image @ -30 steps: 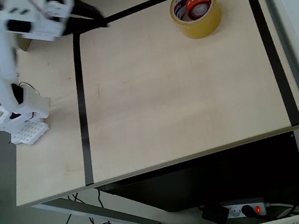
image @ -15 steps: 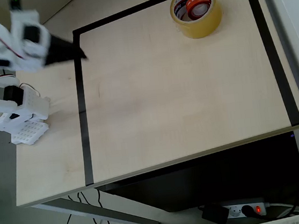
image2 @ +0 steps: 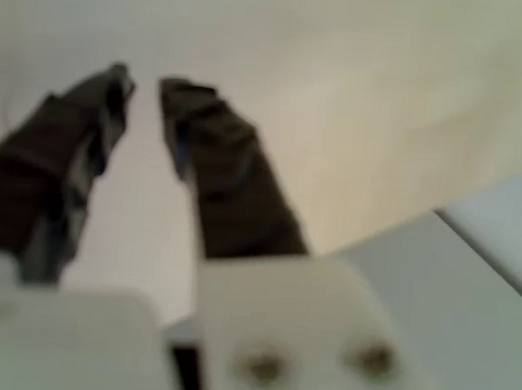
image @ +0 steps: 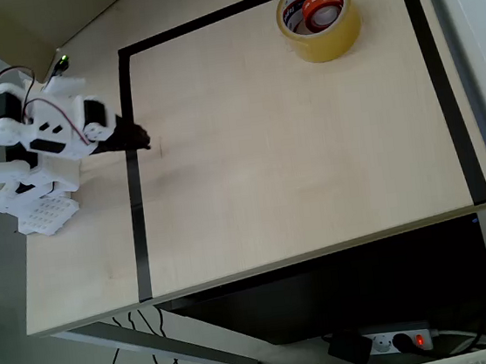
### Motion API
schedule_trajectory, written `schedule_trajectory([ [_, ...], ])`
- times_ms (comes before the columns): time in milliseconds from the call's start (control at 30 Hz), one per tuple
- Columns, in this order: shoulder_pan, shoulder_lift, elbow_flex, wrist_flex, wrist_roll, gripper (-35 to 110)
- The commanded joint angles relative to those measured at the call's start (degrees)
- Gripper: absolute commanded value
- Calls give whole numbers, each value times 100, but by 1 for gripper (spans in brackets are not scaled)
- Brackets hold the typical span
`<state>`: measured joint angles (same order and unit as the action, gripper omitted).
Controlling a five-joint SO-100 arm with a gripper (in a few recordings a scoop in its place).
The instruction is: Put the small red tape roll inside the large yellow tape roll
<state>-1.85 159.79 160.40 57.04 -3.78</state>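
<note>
— Where's the red roll [image: 322, 8]?
— Already sitting inside the yellow roll [image: 319, 19], far corner of the desk [image: 294, 167]; hasn't budged.
— And the arm?
— It has swung back and folded down by its base; jaws [image2: 143, 86] empty, tips slightly apart; job looks finished to me.

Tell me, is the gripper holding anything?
Nothing. The gripper is empty, its jaws slightly apart; the red roll sits inside the yellow roll.
</note>
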Motion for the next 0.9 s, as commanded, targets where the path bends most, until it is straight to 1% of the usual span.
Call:
schedule_trajectory([
  [0, -255, 2505, 396, 896, 62, 1],
  [33, -272, 3050, 510, 1213, 62, 0],
  [133, -44, 3129, 615, 1477, 88, 0],
  [300, 149, 3129, 712, 1854, 466, 0],
  [400, 475, 3120, 1116, 1749, 475, 0],
  [533, 466, 3120, 1758, 1441, 483, 0],
  [867, 536, 3120, 1819, 1415, 483, 0],
])
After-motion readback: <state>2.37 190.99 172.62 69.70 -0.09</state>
